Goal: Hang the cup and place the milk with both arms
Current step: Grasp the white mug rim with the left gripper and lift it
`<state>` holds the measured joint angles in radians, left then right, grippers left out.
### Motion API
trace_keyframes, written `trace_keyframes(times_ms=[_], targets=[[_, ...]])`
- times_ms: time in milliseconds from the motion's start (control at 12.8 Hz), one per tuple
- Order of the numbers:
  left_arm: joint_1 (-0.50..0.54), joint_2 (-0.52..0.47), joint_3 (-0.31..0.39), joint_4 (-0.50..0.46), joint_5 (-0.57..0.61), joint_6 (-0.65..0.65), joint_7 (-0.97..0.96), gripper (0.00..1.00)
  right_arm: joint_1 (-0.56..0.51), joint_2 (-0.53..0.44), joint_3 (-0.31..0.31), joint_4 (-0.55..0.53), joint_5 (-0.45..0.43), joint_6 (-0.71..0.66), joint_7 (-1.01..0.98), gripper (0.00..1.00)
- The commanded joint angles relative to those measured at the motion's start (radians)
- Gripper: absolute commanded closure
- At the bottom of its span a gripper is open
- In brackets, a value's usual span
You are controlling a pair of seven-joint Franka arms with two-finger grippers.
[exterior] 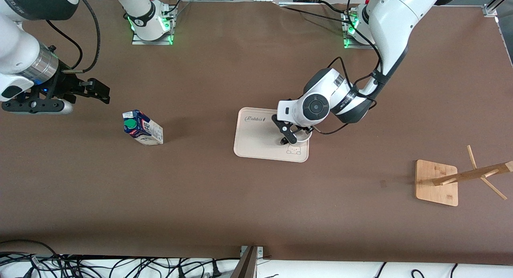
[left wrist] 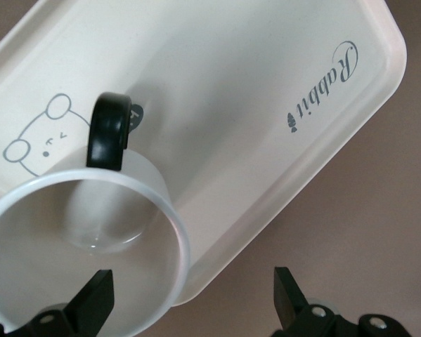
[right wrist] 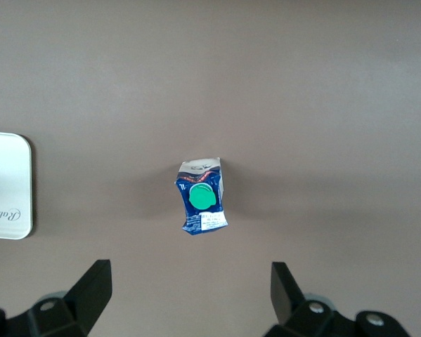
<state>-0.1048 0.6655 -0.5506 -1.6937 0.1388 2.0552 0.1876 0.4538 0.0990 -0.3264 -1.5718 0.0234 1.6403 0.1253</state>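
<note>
You've got a brown matte tabletop [exterior: 240,205]. The milk [exterior: 142,128], a small gable-top carton w/ dark blue top, white lower part and round green cap, stands upright toward the right arm's end. The cup [left wrist: 76,253], glossy white w/ a thin black loop handle, sits on a smooth cream rounded-rectangle tray [exterior: 256,143] printed "Rabbit" plus a bear face. Near the left arm's end stands a bamboo rack [exterior: 441,181], square base w/ pegs. Your left claw [exterior: 289,136] is low over the cup, fingers [left wrist: 98,298] wide apart astride its rim, not squeezing. Your right claw [exterior: 86,91] hangs over bare tabletop near the milk, spread wide, holding nothing.
</note>
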Motion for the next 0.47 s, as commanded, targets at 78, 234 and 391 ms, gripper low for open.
trace_keyframes(times_ms=[78, 234, 391], targets=[[0.007, 0.011, -0.008, -0.017, 0.03, 0.039, 0.013, 0.19, -0.004, 0.011, 0.007, 0.021, -0.036, -0.007, 0.007, 0.0], [0.007, 0.02, -0.008, -0.018, 0.114, 0.043, 0.004, 0.59, -0.123, 0.011, 0.123, 0.019, -0.037, -0.016, 0.005, 0.0], [0.007, 0.019, -0.008, -0.017, 0.124, 0.043, 0.0, 0.86, -0.356, 0.01, 0.358, 0.019, -0.042, -0.014, 0.005, 0.0]])
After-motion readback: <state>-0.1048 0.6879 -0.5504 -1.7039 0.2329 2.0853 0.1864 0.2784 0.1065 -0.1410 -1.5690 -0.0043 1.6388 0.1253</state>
